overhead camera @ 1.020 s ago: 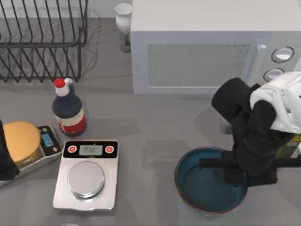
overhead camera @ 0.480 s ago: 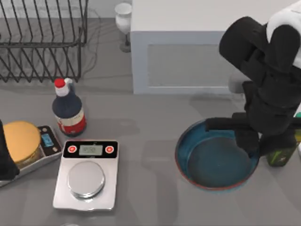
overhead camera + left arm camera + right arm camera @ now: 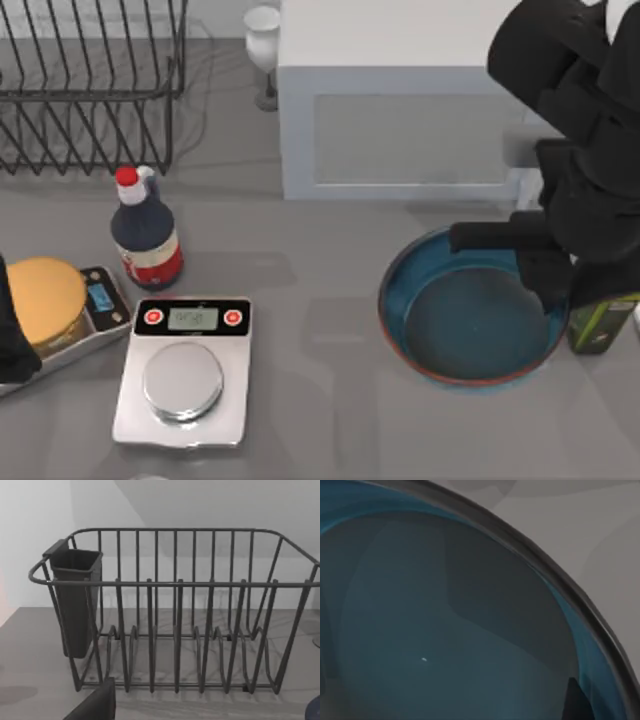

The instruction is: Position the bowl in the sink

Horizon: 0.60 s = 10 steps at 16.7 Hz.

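Bowl [image 3: 465,320] hangs gripped at its right rim by right tool [image 3: 548,290].

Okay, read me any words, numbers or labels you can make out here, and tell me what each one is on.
Nothing reads clearly.
Kitchen scale display: digits, too blurred to read.
Small scale blue screen: unreadable.
Dark bottle red and white label: print too small.
Green bottle label: unreadable.
Microwave: no legible marks.
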{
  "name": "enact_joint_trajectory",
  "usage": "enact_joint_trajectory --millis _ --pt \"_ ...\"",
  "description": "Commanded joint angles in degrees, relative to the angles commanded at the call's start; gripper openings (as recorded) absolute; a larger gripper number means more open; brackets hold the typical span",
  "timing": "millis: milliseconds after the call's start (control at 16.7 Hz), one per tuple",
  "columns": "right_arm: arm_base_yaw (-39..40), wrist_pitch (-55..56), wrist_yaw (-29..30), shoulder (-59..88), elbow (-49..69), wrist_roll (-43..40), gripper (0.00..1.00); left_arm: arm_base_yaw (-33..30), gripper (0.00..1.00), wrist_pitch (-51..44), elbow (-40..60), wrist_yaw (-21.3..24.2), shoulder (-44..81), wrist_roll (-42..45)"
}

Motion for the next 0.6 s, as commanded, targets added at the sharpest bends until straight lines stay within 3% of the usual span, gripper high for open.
enact_joint_trajectory --millis 300,600 --pt "-4.2 5.9 -3.1 -2.3 0.3 -2.4 0.0 0.0 1.0 0.0 0.0 0.0 0.0 0.0" --pt "-17.1 26.7 -10.9 -6.5 -2.1 -9.0 0.0 0.0 1.0 0.0 0.0 0.0 0.0 0.0"
